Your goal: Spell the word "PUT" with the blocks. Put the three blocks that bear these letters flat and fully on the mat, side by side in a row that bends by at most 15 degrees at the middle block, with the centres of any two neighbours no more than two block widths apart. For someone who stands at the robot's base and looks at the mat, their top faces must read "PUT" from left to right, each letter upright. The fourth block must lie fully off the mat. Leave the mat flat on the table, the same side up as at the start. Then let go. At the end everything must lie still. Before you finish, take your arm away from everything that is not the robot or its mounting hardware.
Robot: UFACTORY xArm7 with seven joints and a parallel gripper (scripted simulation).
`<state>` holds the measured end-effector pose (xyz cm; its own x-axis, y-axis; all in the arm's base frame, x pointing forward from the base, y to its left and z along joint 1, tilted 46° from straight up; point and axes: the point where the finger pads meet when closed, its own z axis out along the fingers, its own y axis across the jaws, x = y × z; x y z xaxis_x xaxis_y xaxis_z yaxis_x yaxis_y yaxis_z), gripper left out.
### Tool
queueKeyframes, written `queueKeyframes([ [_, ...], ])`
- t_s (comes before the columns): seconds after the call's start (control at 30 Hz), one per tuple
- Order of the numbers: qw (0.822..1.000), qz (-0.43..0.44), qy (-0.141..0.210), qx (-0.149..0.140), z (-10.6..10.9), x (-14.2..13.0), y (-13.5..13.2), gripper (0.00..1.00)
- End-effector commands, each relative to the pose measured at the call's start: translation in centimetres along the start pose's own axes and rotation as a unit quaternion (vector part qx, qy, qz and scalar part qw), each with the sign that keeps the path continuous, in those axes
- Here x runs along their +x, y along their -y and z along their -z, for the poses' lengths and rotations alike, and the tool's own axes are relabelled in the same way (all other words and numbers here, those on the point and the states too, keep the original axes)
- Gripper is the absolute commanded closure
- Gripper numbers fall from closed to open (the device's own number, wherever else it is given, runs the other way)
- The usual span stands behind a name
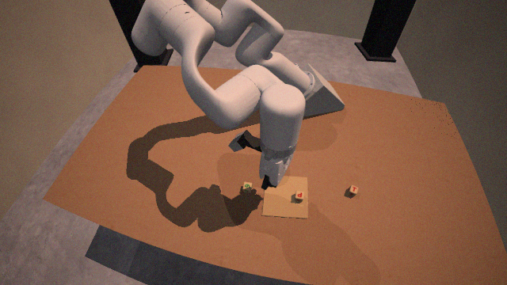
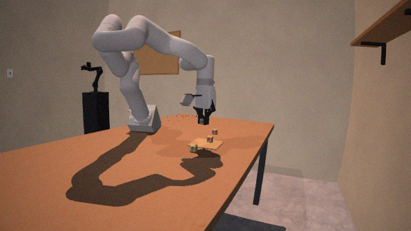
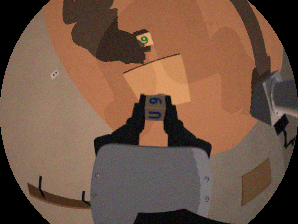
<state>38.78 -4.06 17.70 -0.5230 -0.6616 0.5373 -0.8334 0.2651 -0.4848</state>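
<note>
Above the table (image 1: 178, 150) (image 2: 154, 160) (image 3: 210, 65), pincer (image 1: 269, 183) (image 2: 203, 121) (image 3: 155, 102): closed on the U block (image 2: 201, 121) (image 3: 155, 106), held aloft
Mat (image 1: 281, 207) (image 2: 199, 143) (image 3: 167, 82): flat, occupied by the P block (image 1: 299, 195) (image 2: 209, 138), seemingly correctly turned
Green-lettered block (image 1: 247, 185) (image 2: 193, 148) (image 3: 144, 39): off the mat, as is required of a spare
T block (image 1: 353, 190) (image 2: 214, 131): off the mat, still to be brought
Progress: one letter apparently placed; U and T to be set, arm to be withdrawn

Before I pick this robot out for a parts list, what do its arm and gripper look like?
The arm is off-white, built of smooth, rounded tubular segments, with a grey band near the wrist. The gripper has a pale grey housing and black, angular, linked fingers. Small round screws dot its housing.
</note>
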Motion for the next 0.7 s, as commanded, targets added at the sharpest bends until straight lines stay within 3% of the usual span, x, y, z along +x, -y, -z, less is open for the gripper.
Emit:
queueKeyframes([
  [0.0, 0.999, 0.044, 0.001, 0.000, 0.1, -1.4, -0.3, 0.79],
  [0.23, 0.990, 0.142, 0.000, 0.000, 0.1, -4.2, -1.4, 0.79],
  [0.67, 0.989, 0.147, 0.000, 0.000, 0.1, -4.3, -1.5, 0.79],
])
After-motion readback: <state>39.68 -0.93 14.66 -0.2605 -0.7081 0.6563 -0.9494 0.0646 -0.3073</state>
